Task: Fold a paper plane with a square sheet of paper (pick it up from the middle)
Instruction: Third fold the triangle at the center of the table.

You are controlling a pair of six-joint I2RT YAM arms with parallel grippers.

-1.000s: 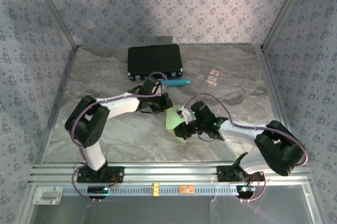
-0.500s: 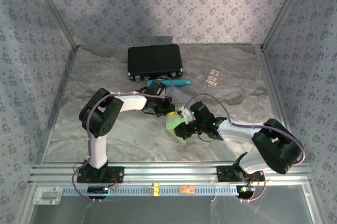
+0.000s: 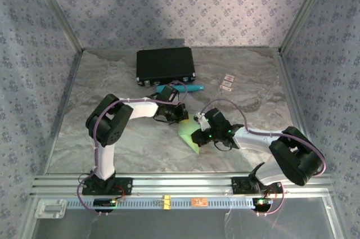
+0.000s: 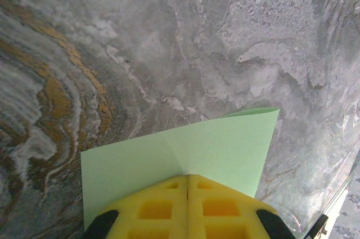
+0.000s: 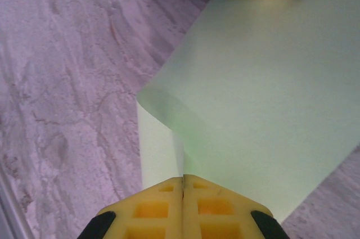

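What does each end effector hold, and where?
The left end effector presses down the pale green paper and the right end effector pinches it, at opposite sides.

The marbled table holds a black case far centre-left, a teal tube just nearer, 2 small cards rightward, and the green paper sheet mid-table.

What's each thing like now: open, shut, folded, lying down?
Pale green square sheet of paper: partly folded.
Left end effector: shut, pressing on the paper.
Right end effector: shut on the paper.
Black rectangular case: closed, lying flat.
Teal cylindrical tube: lying on its side.
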